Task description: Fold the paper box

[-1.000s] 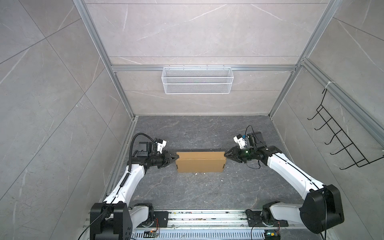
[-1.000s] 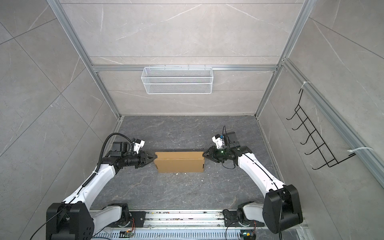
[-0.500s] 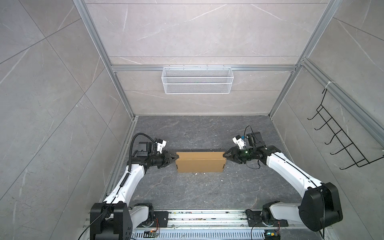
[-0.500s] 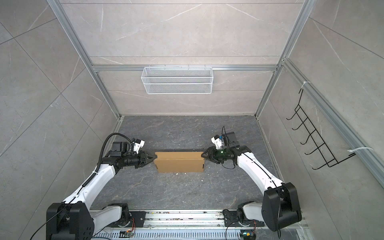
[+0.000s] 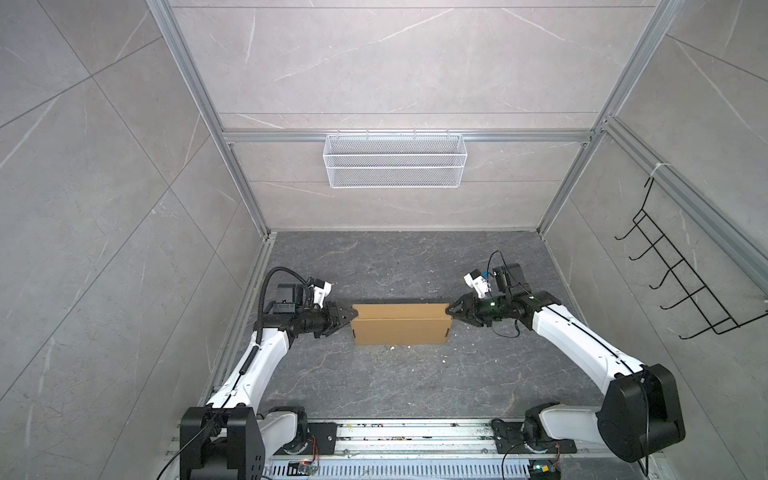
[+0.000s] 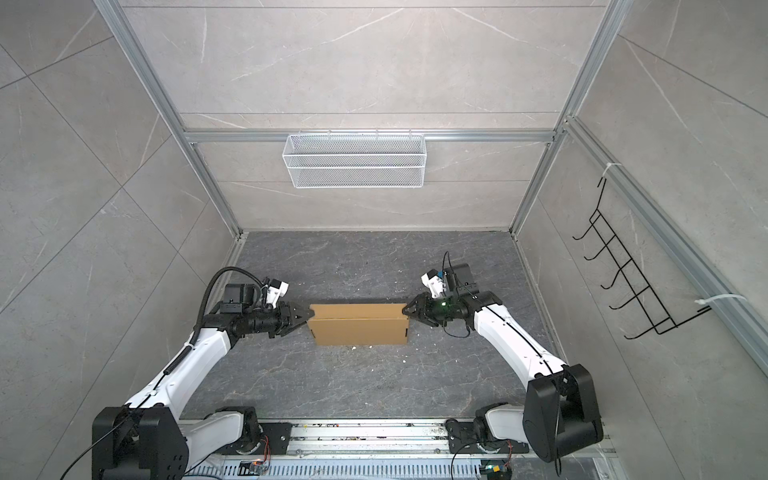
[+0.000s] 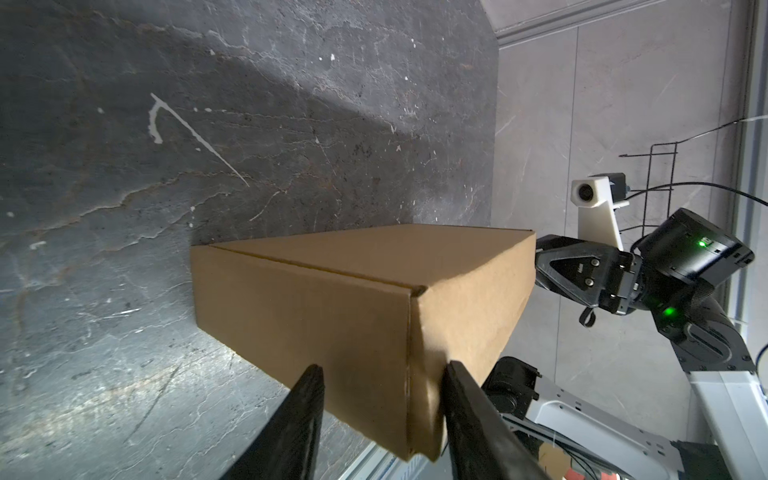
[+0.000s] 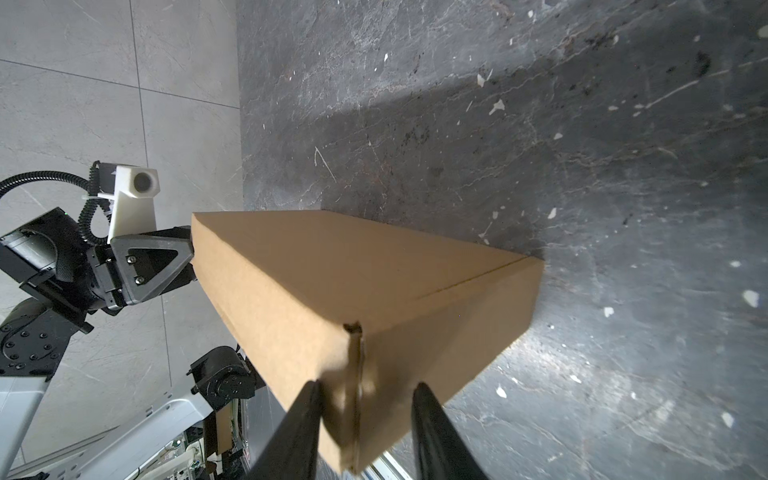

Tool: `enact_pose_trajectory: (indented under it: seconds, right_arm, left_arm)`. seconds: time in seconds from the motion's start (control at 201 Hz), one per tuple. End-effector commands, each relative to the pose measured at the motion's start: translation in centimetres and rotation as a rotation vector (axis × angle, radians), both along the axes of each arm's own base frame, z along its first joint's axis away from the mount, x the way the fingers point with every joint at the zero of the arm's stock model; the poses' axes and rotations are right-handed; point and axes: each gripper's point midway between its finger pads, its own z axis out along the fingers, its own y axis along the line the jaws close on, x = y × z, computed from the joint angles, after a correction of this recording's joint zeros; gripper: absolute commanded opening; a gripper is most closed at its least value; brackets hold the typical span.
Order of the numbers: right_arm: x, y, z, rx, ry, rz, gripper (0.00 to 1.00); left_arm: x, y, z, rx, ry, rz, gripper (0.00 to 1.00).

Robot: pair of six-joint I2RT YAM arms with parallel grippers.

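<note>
**A:** Where is the paper box (image 5: 399,330) sitting?

**B:** It is lying on the dark table (image 5: 374,382), about midway between the two arms in both top views (image 6: 359,330). It is showing as a closed brown block, with its long side running from one arm to the other.

**A:** What are the left fingers (image 7: 299,415) doing?

**B:** They are standing spread apart. In the left wrist view they are straddling the near end corner of the box (image 7: 332,316), one tip over the broad face and one over the end face. In a top view their tips (image 5: 344,321) are meeting the box's left end.

**A:** Are they pinching it?

**B:** They are not closing on any flap or wall that I can see. I cannot tell whether the tips are pressing on the cardboard or just sitting beside it.

**A:** And the right fingers (image 8: 432,424)?

**B:** Those are spread too, bracketing the vertical corner edge at the other end of the box (image 8: 332,282). In a top view they (image 5: 457,312) are pointing at the upper corner of the right end, tips right at it.

**A:** Is anything else showing?

**B:** A seam is running the length of the box. Pale flecks are lying scattered on the table. A white wire basket (image 5: 395,160) is hanging on the back wall and a black hook rack (image 5: 685,286) on the right wall, both well apart from the box.
</note>
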Motion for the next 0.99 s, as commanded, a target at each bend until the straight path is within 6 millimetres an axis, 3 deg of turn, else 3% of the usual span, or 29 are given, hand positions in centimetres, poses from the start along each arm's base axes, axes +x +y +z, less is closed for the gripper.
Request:
enact_pose_trajectory:
  seconds: [0.0, 0.189, 0.428, 0.642, 0.985]
  right_arm:
    - [-1.3, -0.1, -1.8, -0.037, 0.094, 0.002, 0.39]
    - [-1.4, -0.4, -3.5, -0.077, 0.113, -0.005, 0.36]
    - [-1.9, -0.8, -4.8, -0.114, 0.13, -0.006, 0.3]
    - [-1.7, -0.6, -4.2, -0.102, 0.117, -0.005, 0.3]
    - [-2.3, -0.5, -3.6, -0.099, 0.104, 0.009, 0.31]
  left_arm:
    - [-0.3, 0.4, 0.3, 0.042, 0.018, 0.019, 0.5]
    - [-0.3, 0.3, -0.5, 0.065, 0.03, 0.0, 0.47]
    - [-0.8, 0.4, -1.6, 0.089, 0.043, -0.007, 0.37]
    - [-0.6, -0.1, -0.9, 0.095, 0.021, -0.02, 0.36]
    - [-1.4, -2.6, -1.6, 0.132, 0.012, -0.07, 0.36]
